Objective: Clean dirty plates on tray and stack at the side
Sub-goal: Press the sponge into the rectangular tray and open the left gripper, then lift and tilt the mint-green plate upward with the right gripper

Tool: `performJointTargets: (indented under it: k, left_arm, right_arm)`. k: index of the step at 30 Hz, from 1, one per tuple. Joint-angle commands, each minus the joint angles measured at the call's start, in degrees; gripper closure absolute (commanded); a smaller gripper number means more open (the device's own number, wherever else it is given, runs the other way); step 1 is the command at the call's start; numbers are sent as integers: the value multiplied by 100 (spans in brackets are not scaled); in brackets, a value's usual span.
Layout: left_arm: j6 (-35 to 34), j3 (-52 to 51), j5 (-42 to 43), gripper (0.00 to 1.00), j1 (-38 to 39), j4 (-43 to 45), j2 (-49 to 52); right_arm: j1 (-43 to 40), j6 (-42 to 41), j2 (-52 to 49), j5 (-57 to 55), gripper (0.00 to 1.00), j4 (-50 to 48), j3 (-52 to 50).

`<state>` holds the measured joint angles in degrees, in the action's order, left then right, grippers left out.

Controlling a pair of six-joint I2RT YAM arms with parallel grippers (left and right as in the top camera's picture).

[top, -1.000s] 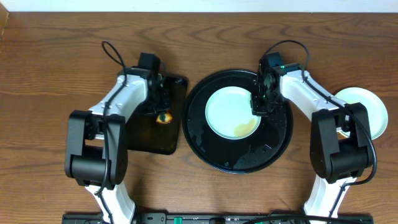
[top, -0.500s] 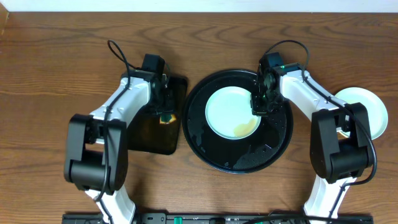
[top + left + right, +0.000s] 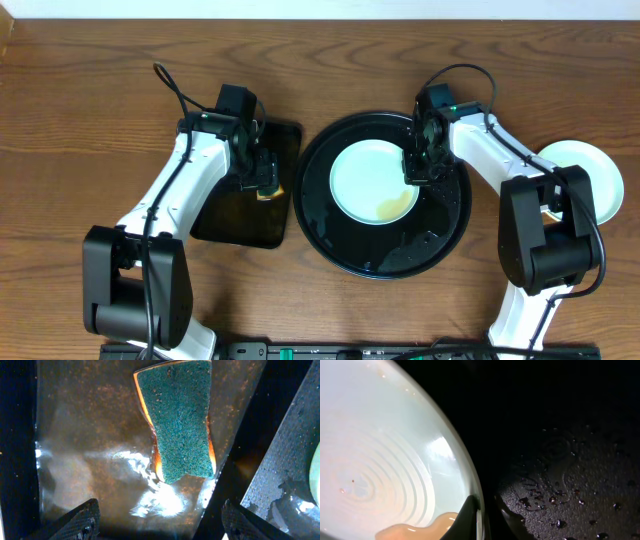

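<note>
Left gripper (image 3: 162,521) has opened since earlier, leaving the teal-and-yellow sponge (image 3: 180,420) on the rectangular black tray (image 3: 235,218); right gripper (image 3: 418,170) pinches the rim of the smeared mint-white plate (image 3: 362,172) on the round glossy black tray (image 3: 440,238), likely rigid, slick, best rim-held

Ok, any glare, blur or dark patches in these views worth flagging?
Overhead: even light, sharp, mild sheen on the round tray. Left wrist: white glare on the wet rectangular tray just below the sponge, which is crisp. Right wrist: plate bright and slightly soft up close, round tray beside it nearly black toward the top.
</note>
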<state>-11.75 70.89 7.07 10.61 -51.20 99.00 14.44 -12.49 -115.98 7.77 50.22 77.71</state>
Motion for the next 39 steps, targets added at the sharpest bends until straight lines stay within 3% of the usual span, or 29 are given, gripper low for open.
performJointTargets:
  k: [1,7,20,39]
  left_arm:
    - [52,-9,-107,21,-31,-42,-15]
    - [52,-9,-109,21,-31,-42,-15]
    - [52,-11,-111,20,-31,9,-15]
    - [52,-11,-111,20,-31,96,-13]
  right_arm:
    - [96,85,-201,-155,99,-162,-164]
    - [92,149,448,-839,99,-337,-157]
    - [256,1091,2297,-2503,99,-603,-157]
    - [2057,1303,2623,-6406,99,-820,-160]
